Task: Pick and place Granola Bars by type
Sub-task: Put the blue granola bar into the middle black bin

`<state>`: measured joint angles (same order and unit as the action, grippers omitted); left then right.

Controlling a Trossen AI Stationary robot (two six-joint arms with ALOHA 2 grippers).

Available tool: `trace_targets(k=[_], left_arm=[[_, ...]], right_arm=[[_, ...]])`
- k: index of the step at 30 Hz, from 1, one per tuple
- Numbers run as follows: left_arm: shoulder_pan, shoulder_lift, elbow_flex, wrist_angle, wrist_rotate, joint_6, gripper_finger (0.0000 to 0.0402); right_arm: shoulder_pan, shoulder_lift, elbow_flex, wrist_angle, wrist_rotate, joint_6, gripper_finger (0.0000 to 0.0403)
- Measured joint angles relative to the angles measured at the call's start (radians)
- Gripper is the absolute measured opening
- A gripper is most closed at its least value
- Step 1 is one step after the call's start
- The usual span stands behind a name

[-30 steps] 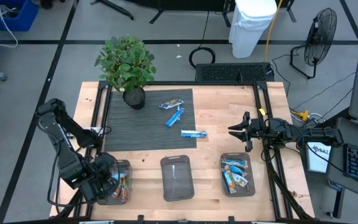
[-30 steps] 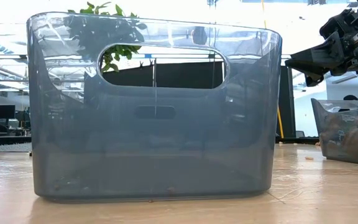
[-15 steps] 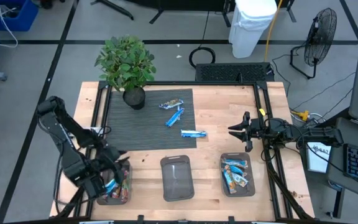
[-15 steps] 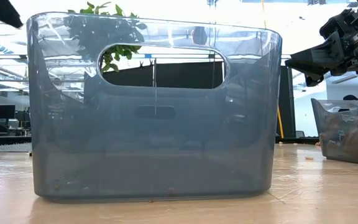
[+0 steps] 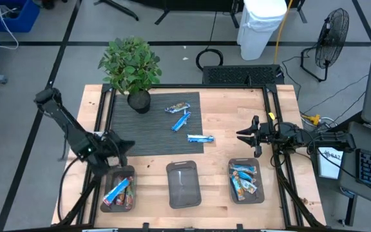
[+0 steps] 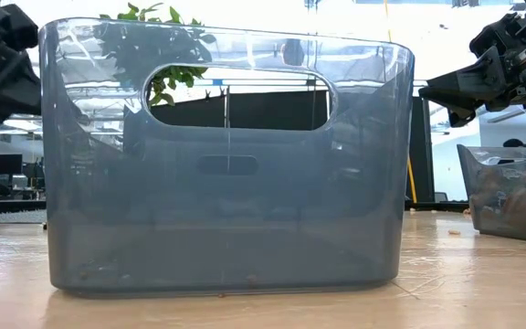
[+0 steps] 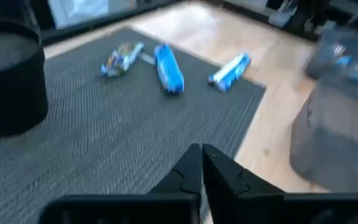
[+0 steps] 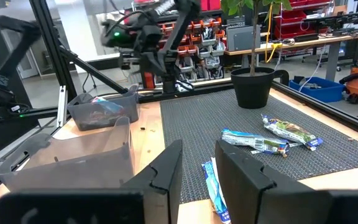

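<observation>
We see 3 granola bars (image 5: pixel 185 120) lying on the dark mat (image 5: pixel 153 135). The left gripper (image 5: pixel 126 144) hangs clenched and empty over the mat's front left corner; the right gripper (image 5: pixel 241 135) waits parted, far right.

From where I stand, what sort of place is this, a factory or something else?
Probably a robotics lab or workshop rather than a factory: two dark robot arms flank a pale wooden table on a taped grey floor, red parts bins fill shelving behind, and a black floor fan stands nearby.
</observation>
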<state>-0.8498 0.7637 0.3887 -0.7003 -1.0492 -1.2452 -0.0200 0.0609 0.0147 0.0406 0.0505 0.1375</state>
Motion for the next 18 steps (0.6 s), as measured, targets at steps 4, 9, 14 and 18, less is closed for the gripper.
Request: trace_targets(k=[4, 9, 14, 18], left_arm=[[0.062, -0.188, -0.111, 0.146, -0.005, 0.206, 0.0008], [0.157, -0.367, -0.19, 0.336, 0.087, 0.499, 0.0009], [0.277, -0.476, -0.221, 0.479, 0.23, 0.798, 0.0009], [0.385, -0.536, -0.226, 0.495, 0.354, 0.926, 0.0008]], right_arm=[[0.0, 0.0, 0.0, 0.0, 0.0, 0.0, 0.0086], [0.0, 0.0, 0.0, 0.0, 0.0, 0.0, 0.0087], [0.0, 0.0, 0.0, 0.0, 0.0, 0.0, 0.0087], [0.0, 0.0, 0.0, 0.0, 0.0, 0.0, 0.0086]])
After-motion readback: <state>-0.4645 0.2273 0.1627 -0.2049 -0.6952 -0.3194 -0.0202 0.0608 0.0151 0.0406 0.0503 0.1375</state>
